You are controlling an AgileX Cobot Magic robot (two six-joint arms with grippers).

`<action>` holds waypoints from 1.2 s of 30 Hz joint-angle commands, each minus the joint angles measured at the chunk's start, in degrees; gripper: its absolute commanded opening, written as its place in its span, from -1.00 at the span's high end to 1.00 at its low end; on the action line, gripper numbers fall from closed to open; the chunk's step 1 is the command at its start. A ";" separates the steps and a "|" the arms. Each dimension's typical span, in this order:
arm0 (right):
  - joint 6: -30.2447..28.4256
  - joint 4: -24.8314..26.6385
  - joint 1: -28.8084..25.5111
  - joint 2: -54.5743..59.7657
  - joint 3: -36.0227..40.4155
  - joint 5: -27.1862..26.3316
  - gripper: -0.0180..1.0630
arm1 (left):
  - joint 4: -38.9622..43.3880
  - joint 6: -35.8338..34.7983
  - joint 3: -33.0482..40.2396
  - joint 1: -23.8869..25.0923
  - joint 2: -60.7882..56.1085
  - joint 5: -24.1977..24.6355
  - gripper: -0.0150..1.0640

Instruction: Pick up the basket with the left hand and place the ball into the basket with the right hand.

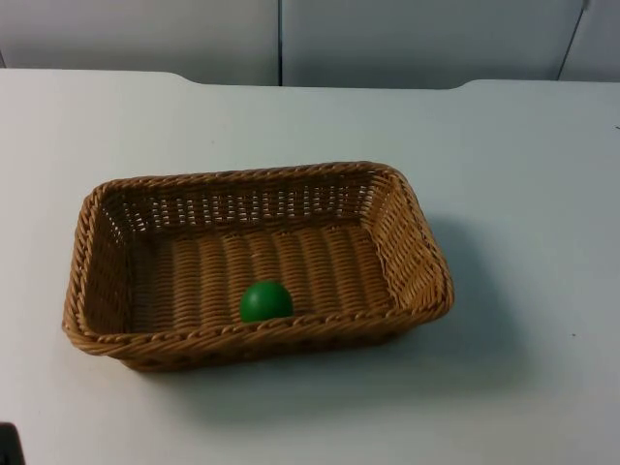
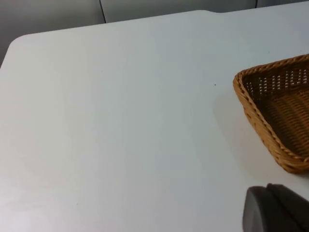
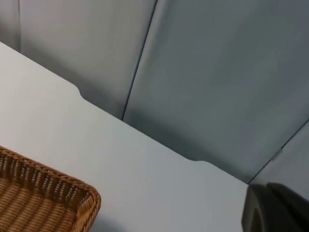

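A rectangular woven wicker basket [image 1: 257,174] rests on the white table, a little left of the middle in the top view. A green ball [image 1: 265,301] lies inside it, against the near wall. My left gripper [image 2: 277,210] hangs above bare table, apart from one corner of the basket [image 2: 270,140]. My right gripper [image 3: 277,208] is also held off the basket [image 3: 48,186], looking past one of its corners toward the partition wall. Neither gripper touches the basket or the ball.
The white table [image 1: 523,194] stretches bare around the basket and ends at the grey partition wall [image 1: 387,39]. A small dark shape [image 1: 8,448] sits at the lower left corner of the top view.
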 commanded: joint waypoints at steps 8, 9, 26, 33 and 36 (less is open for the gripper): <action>8.52 0.18 -0.23 -25.60 21.49 3.60 0.97 | -0.45 -0.38 0.26 -0.07 -0.20 -0.68 0.97; 9.63 0.73 -0.23 -28.50 23.43 4.52 0.97 | -0.45 -0.38 0.26 -0.07 -0.20 -0.68 0.97; -3.29 20.56 -10.83 -52.04 45.00 10.99 0.97 | -0.45 -0.38 0.26 -0.07 -0.20 -0.68 0.97; -5.39 22.12 -22.95 -52.04 46.04 10.69 0.97 | -0.45 -0.38 0.26 -0.07 -0.20 -0.68 0.97; -5.48 22.29 -28.04 -52.04 46.04 10.69 0.97 | -0.45 -0.38 0.26 -0.07 -0.20 -0.68 0.97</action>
